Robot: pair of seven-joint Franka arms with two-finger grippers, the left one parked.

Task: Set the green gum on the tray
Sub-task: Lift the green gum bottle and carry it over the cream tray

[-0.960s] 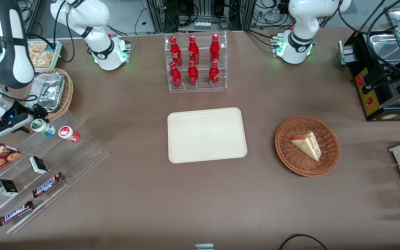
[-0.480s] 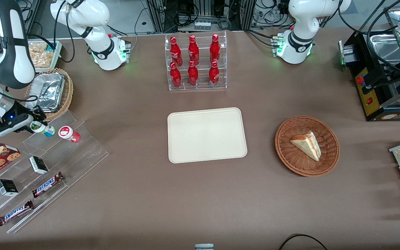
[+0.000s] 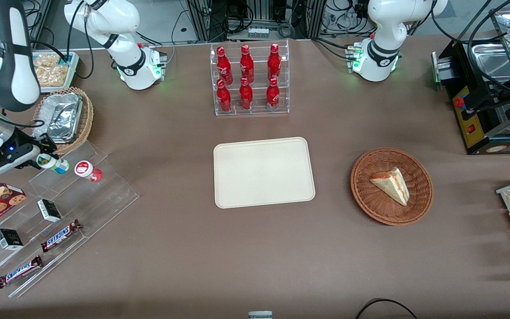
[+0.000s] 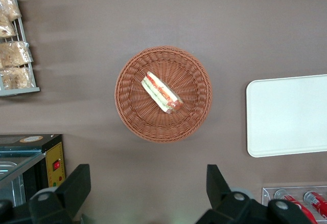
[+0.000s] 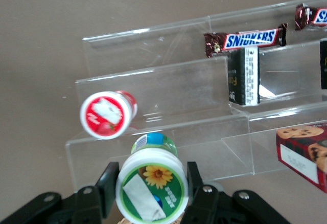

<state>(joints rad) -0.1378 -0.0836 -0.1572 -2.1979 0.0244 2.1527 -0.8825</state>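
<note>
Green gum [image 5: 152, 184] sunflower label, between tool [image 5: 151, 189] fingers, Snickers [image 5: 246, 40] nearby

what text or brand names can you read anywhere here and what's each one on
"SNICKERS" on the candy bar lying on the clear display steps; two such bars show in the front view.
The green gum, held in the gripper, has a sunflower label; its print is too blurred to read.
The red-lidded container, black boxes and cookie box: unreadable.
The tray: no text.

Gripper [image 5: 152, 189] clamped (arm raised); tilted.
</note>
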